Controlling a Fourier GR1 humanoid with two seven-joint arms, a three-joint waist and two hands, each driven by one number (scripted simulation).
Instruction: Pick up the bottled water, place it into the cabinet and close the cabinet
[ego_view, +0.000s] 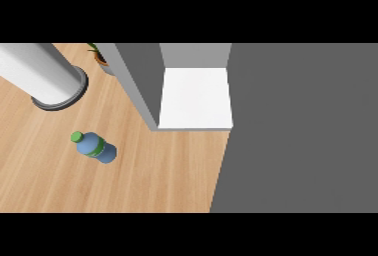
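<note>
Neither hand is in view, so finger state cannot be told; the bottled water (94, 146) stands upright on the wooden counter (162, 175), left of and just before the open cabinet (196, 97).

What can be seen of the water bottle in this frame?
The bottle is small, with a blue body that looks like plastic, a green cap at its upper left and a green band round its middle. Seen from steeply above, it appears to stand upright on the wooden counter, left of centre. Nothing touches it except the counter. It stands apart from the open cabinet to its upper right and from the grey-and-white cylinder above it. No hand is in view.
</note>
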